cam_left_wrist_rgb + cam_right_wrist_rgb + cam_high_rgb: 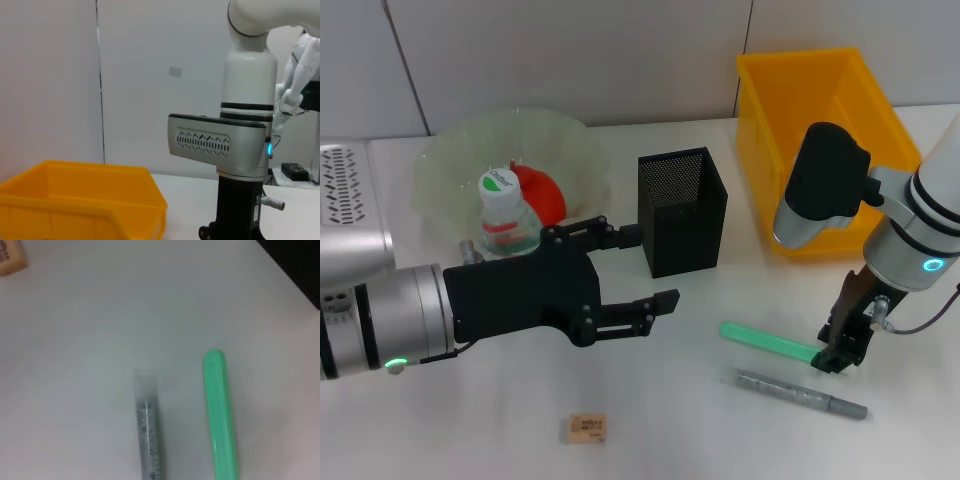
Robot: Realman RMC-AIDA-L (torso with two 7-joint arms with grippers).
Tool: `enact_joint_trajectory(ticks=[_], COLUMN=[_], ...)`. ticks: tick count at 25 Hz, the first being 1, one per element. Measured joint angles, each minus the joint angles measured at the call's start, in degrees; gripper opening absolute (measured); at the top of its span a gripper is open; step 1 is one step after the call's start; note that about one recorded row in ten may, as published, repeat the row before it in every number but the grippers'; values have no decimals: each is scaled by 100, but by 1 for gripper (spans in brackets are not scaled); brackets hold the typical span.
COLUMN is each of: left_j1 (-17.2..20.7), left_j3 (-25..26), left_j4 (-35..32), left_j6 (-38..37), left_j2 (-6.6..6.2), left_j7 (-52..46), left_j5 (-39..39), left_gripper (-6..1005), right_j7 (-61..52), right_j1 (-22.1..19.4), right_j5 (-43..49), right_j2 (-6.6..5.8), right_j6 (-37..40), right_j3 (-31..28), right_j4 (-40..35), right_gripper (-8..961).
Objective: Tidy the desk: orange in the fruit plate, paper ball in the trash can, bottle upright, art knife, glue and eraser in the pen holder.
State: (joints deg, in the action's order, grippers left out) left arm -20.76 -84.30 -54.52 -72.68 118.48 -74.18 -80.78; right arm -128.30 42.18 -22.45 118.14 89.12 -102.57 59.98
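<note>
The left arm reaches in from the left side, forearm level above the worktop, and its black left hand points right with the two fingers spread wide apart, one far and one near. Over on the right, the right arm bends down from its white-and-black elbow, and the right hand hangs straight down, its tip low over the worktop near the right front, fingers drawn close together.

Robot lab test bench, bare white table, plain panelled wall, staged yellow bin
</note>
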Motion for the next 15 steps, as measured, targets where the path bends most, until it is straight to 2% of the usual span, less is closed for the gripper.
enact_joint_trajectory(ticks=[6,13,15], left_j1=[-14,-23,-25], left_j3=[2,2,2], left_j4=[3,3,3], left_j6=[12,17,18], left_j2=[-1,-9,-9], left_j7=[4,3,3], left_j5=[-5,-8,-8], left_gripper=[797,797,797], right_j7=[-20,-59,-68], right_j1=[43,97,99], right_j5=[4,4,4], right_j2=[-2,-3,-3], right_j6=[-24,-18,-10], right_j3=[8,9,9], right_j4=[-101,-174,-168], right_gripper=[328,162,162])
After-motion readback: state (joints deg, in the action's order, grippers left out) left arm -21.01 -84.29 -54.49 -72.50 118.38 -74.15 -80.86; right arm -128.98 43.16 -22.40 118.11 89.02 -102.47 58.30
